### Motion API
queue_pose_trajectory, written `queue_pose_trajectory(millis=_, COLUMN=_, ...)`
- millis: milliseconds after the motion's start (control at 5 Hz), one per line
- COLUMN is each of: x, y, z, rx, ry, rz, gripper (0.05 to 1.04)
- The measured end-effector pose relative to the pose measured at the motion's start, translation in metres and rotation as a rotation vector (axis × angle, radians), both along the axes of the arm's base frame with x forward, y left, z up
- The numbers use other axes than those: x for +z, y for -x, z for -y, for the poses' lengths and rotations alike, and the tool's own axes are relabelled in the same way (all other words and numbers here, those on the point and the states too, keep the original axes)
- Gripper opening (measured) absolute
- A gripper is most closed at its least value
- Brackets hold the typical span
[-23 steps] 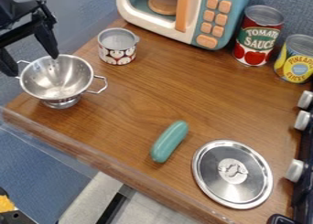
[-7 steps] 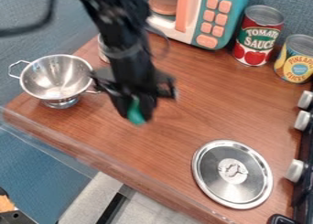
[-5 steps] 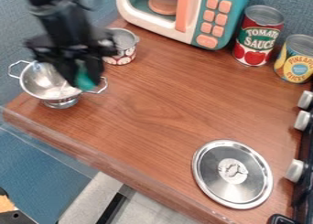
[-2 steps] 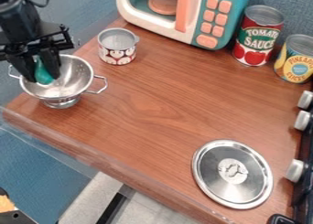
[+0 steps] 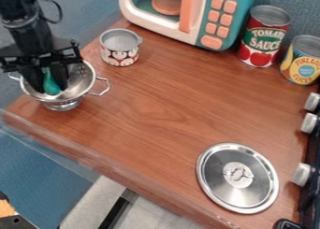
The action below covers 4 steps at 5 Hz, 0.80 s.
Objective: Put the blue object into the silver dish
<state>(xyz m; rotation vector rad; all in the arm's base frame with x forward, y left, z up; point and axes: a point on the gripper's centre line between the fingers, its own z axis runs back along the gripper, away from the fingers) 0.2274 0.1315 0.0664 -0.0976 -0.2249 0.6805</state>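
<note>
Gripper (image 5: 52,89), black, two-fingered: at the upper left, pointing down into the colander, its fingers closed on the blue-green object.

Blue-green object (image 5: 51,86), smooth, rounded at its lower end: pinched upright between the fingers, inside the bowl's outline (whether it touches the metal cannot be told).

Colander (image 5: 83,78), silver metal, shiny: a round bowl on a small flared foot, with looped wire handles at its sides, standing near the counter's left corner.

Small can (image 5: 119,51), open-topped, grey inside: just beyond the colander toward the microwave, its wrap printed with a repeated pale round motif on red and dark.

Toy microwave (image 5: 218,18), smooth-surfaced: white front frame, teal side panel, coral upright handle, rounded coral buttons, and a coral disc behind the door.

Tall can (image 5: 262,39), metal-topped: red and green label with large pale lettering above pictured tomatoes.

Second can (image 5: 303,62), metal-topped, beside it at the right edge: yellow label, lettering on a blue roundel.

Round lid (image 5: 220,185), polished metal with a raised bright rim and a pale circular centre mark: flat at the lower right.

Counter (image 5: 153,112), brown, wood-grained, under the whole lot.

Knobs (image 5: 301,174), pale, stubby: along the black appliance (image 5: 309,195) at the right.
</note>
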Motion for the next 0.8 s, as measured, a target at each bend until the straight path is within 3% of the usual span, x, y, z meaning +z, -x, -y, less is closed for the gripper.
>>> queue_pose_trajectory(millis=200, x=-0.005, y=-0.005, z=-0.001, rx=0.001, ry=-0.006, rz=-0.008, gripper=0.407)
queue_pose_trajectory(millis=400, x=-0.011, y=-0.005, z=-0.001, rx=0.000, ry=-0.006, rz=-0.039, gripper=0.478)
queue_pose_trajectory(millis=600, x=-0.009, y=-0.006, z=0.001, rx=0.000, ry=0.008, rz=-0.044, gripper=0.784)
queue_pose_trajectory(millis=800, x=-0.001, y=-0.012, z=0.012, rx=-0.046, ry=0.001, rz=-0.026, gripper=0.999)
